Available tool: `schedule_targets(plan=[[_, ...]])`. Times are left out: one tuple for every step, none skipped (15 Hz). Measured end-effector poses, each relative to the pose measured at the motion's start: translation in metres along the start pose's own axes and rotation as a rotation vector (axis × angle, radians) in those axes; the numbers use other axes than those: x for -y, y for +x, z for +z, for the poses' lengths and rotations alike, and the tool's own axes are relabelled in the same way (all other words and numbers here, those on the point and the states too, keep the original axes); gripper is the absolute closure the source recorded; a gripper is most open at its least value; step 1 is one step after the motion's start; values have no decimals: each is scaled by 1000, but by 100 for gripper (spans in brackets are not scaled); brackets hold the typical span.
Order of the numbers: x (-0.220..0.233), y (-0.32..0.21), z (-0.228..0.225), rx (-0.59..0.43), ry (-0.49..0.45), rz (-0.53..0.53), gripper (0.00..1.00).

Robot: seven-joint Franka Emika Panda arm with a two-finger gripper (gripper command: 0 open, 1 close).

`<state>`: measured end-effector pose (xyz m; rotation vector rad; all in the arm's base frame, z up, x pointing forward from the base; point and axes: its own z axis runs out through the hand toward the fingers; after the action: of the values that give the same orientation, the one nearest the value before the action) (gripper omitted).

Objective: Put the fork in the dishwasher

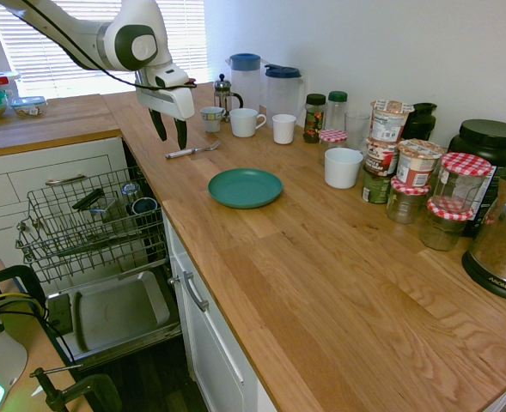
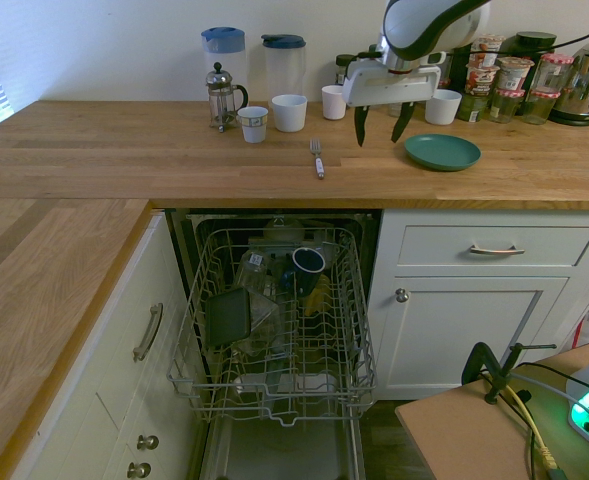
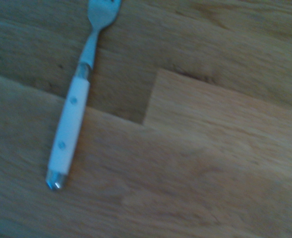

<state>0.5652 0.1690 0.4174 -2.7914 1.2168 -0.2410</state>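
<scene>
Above the counter [image 1: 321, 257], the gripper [image 1: 170, 130] hangs with jaws wide, empty; best lower squarely across the fork [image 1: 192, 150] handle before closing.

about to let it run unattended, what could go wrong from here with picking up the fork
The open claw hovers off to one side of the slim white-handled metal fork, so it might close on bare wooden counter. The fork lies flat and thin, so it could slip. The grey wire dishwasher rack already holds dishes, so a dropped fork may fall through.
</scene>
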Motion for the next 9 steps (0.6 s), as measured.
schedule_targets(plan=[[18,0,5,0,4,23,0],[34,0,9,-2,9,43,0],[49,-1,15,-9,8,72,0],[61,-1,20,-17,6,98,0],[73,-1,25,-28,7,125,0],[83,-1,31,-41,5,153,0],[92,-2,39,-52,-4,183,0],[100,-3,44,-57,-13,212,0],[108,-5,50,-60,-20,237,0]])
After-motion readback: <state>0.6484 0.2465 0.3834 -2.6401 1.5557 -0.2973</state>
